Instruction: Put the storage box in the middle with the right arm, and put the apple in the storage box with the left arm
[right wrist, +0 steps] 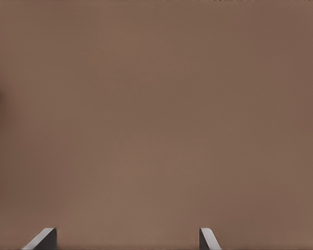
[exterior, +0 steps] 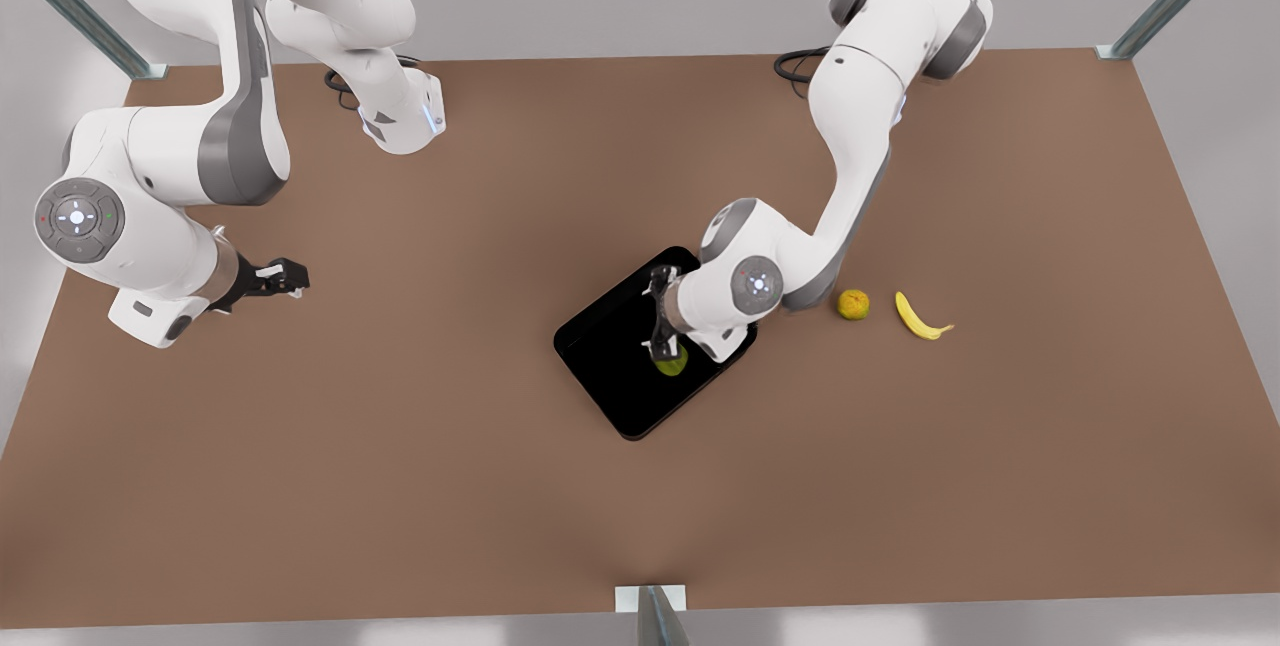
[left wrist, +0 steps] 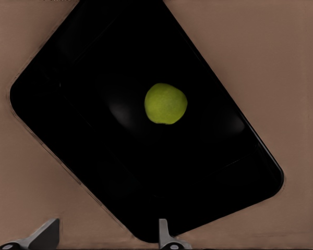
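The glossy black storage box (exterior: pixel 610 366) lies slanted near the table's middle. Inside it rests the small green apple (exterior: pixel 672 363), free on the box floor. My left gripper (exterior: pixel 664 324), on the arm reaching in from the front view's right, hovers just above the apple and is open, holding nothing. In the left wrist view the apple (left wrist: pixel 166 103) sits mid-box (left wrist: pixel 94 156), well clear of the left gripper (left wrist: pixel 105 237) and its spread fingertips (left wrist: pixel 46 234). My right gripper (exterior: pixel 290 278) waits open at the front view's left over bare table; in the right wrist view the right gripper (right wrist: pixel 125 239) holds nothing.
A round yellow-orange fruit (exterior: pixel 853 304) and a yellow banana (exterior: pixel 922 317) lie on the brown table (exterior: pixel 400 486) to the front view's right of the box. Metal frame posts stand at the table's corners and front edge.
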`<action>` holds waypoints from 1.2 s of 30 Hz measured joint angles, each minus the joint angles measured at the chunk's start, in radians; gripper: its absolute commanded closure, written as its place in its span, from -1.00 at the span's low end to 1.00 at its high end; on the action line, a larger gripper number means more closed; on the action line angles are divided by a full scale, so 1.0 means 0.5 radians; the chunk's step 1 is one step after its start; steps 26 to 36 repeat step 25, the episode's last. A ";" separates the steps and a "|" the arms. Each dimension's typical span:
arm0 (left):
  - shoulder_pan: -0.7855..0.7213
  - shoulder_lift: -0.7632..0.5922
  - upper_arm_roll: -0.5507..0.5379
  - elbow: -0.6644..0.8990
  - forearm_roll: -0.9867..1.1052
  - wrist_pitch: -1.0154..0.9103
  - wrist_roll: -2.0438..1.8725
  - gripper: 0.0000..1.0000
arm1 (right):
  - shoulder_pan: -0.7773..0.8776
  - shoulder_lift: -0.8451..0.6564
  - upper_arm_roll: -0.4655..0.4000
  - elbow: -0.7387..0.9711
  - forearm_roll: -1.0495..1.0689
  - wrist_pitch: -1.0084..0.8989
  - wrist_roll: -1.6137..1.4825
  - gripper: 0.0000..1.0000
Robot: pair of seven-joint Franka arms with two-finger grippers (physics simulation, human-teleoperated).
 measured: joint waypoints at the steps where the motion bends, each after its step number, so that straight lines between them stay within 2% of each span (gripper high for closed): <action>1: 0.045 -0.084 0.042 -0.001 0.004 -0.209 0.221 -1.00 | 0.001 -0.009 -0.002 -0.005 0.000 0.000 0.000 -1.00; 2: 0.094 -0.193 0.134 -0.001 0.007 -0.460 0.597 -1.00 | -0.001 -0.030 0.000 -0.021 0.000 0.000 0.002 -1.00; 4: 0.202 -0.343 0.157 -0.049 0.039 -0.617 1.121 -1.00 | 0.000 -0.050 0.000 -0.041 -0.005 0.008 0.003 -1.00; 7: 0.702 -0.634 0.173 -0.183 0.068 -0.600 1.885 -1.00 | 0.000 -0.087 -0.003 -0.076 -0.006 0.018 0.006 -1.00; 9: 0.847 -0.846 0.350 -0.322 0.110 -0.441 2.839 -1.00 | 0.000 -0.109 -0.003 -0.087 -0.006 0.018 0.006 -1.00; 11: 0.923 -0.992 0.352 -0.336 0.274 -0.784 3.941 -1.00 | 0.001 -0.123 -0.003 -0.098 -0.006 0.021 0.011 -1.00; 12: 0.935 -0.995 0.349 -0.292 0.353 -0.872 4.175 -1.00 | 0.000 -0.123 -0.003 -0.098 -0.006 0.021 0.012 -1.00; 13: 0.963 -0.930 0.346 -0.238 0.416 -0.923 4.200 -1.00 | 0.000 -0.120 -0.003 -0.099 -0.006 0.021 0.012 -1.00; 15: 0.950 -0.604 0.307 0.132 0.507 -1.003 4.172 -1.00 | 0.000 -0.120 -0.003 -0.101 -0.006 0.021 0.015 -1.00; 16: 0.940 -0.595 0.197 0.128 0.568 -0.984 4.163 -1.00 | 0.000 -0.120 -0.003 -0.100 -0.006 0.021 0.015 -1.00; 17: 0.944 -0.693 0.173 0.004 0.615 -0.965 4.156 -1.00 | 0.001 -0.120 -0.003 -0.101 -0.006 0.021 0.015 -1.00; 19: 0.948 -0.942 0.179 -0.447 0.675 -0.662 4.131 -1.00 | -0.001 -0.117 -0.003 -0.100 -0.006 0.021 0.015 -1.00; 20: 0.949 -0.996 0.178 -0.534 0.694 -0.618 4.107 -1.00 | 0.000 -0.117 -0.003 -0.100 -0.006 0.021 0.015 -1.00; 36: 0.945 -0.995 0.149 -0.528 0.722 -0.632 3.983 -1.00 | 0.000 -0.112 -0.003 -0.099 -0.006 0.021 0.015 -1.00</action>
